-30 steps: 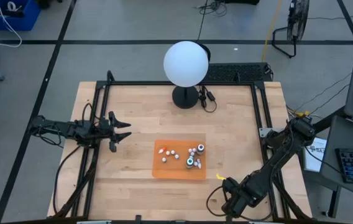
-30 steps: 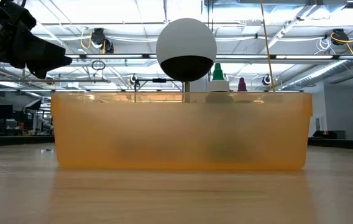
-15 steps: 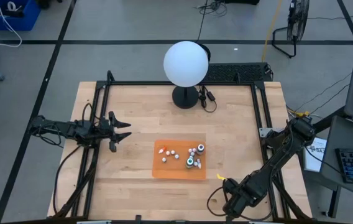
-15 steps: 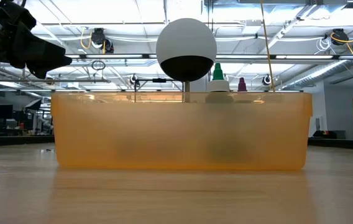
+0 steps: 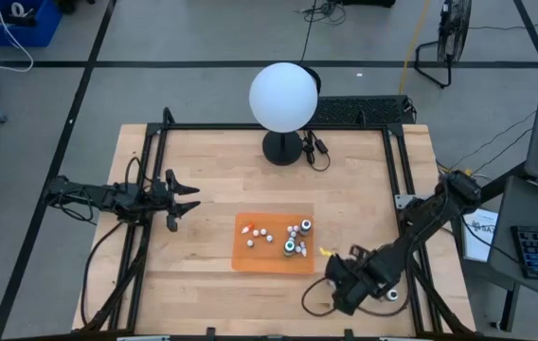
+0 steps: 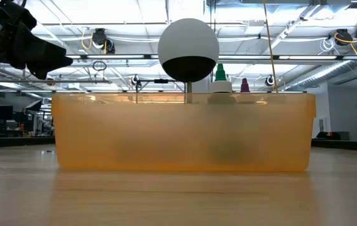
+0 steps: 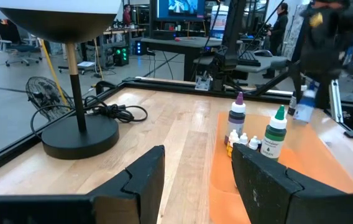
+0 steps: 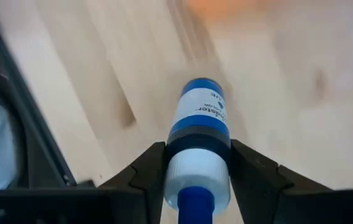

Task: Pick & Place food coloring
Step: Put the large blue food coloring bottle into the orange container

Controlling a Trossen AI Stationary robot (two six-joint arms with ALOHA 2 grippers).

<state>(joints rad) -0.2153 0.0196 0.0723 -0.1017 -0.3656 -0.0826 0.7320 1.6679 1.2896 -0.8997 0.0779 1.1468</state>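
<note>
Carrying a blue food coloring bottle point(image 8: 197, 149) clamped in my right gripper point(image 8: 196, 163) toward the orange tray point(image 5: 248, 256) where the others stand, I keep the left gripper point(image 5: 186, 199) parted, waiting left.

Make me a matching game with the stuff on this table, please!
Things:
1. white globe lamp
2. blue bottle
3. green-topped bottle
4. left gripper

Where or how:
A. standing in the orange tray
B. clamped in the right gripper
C. at the table's far edge
D. open, holding nothing, over the table's left side

Pairs: 1-C, 2-B, 3-A, 4-D
</note>
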